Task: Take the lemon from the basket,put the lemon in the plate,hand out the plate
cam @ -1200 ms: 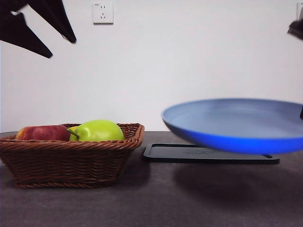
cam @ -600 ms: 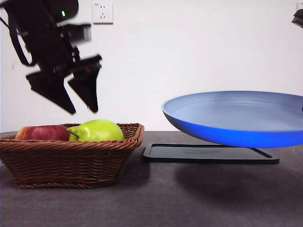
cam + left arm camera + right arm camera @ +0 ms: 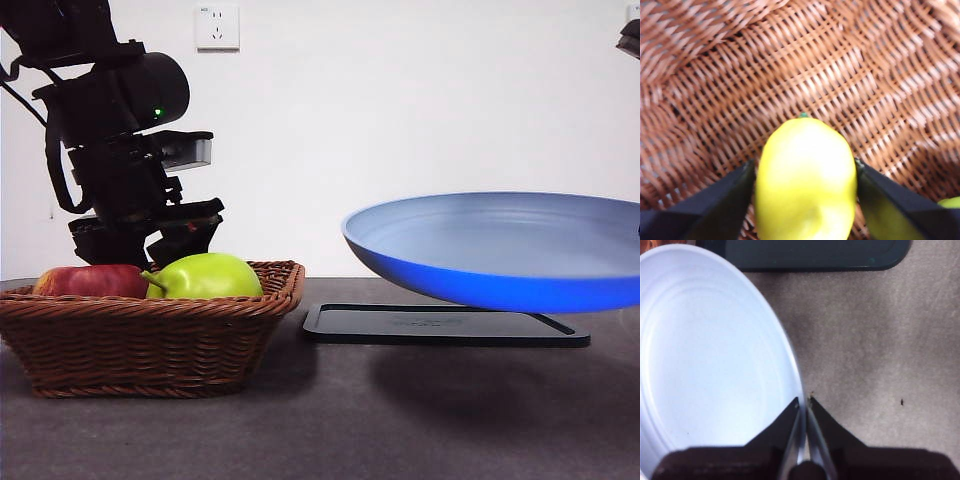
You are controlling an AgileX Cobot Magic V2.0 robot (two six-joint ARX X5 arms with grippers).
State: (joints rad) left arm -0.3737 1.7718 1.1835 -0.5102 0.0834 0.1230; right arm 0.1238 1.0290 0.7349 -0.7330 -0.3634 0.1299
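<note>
The lemon (image 3: 806, 180) lies on the woven floor of the basket (image 3: 150, 340), smooth and oval, yellow with a small green nub at one end; the left gripper (image 3: 805, 195) has its two black jaws spread to either side of the fruit, close against its flanks, though whether they press on it I cannot tell; in the front view that gripper (image 3: 140, 240) comes down into the basket from above, big and dark, and the lemon itself is hidden behind other fruit; a large glossy green fruit (image 3: 205, 276) with a short stem sits at the near wall, and a red apple (image 3: 90, 281) lies beside it; the basket is brown wicker, rectangular with flared sides and a braided rim, standing on the dark grey table (image 3: 330, 420); the plate (image 3: 500, 250) is round, shallow and matte blue with a raised rim, held up above the table and slightly tilted; the right gripper (image 3: 805, 405) has its jaws pinched narrow on the plate's rim; under the plate lies a flat black tray (image 3: 440, 325) with rounded corners; a white wall socket (image 3: 217, 27) sits high on the wall behind.
</note>
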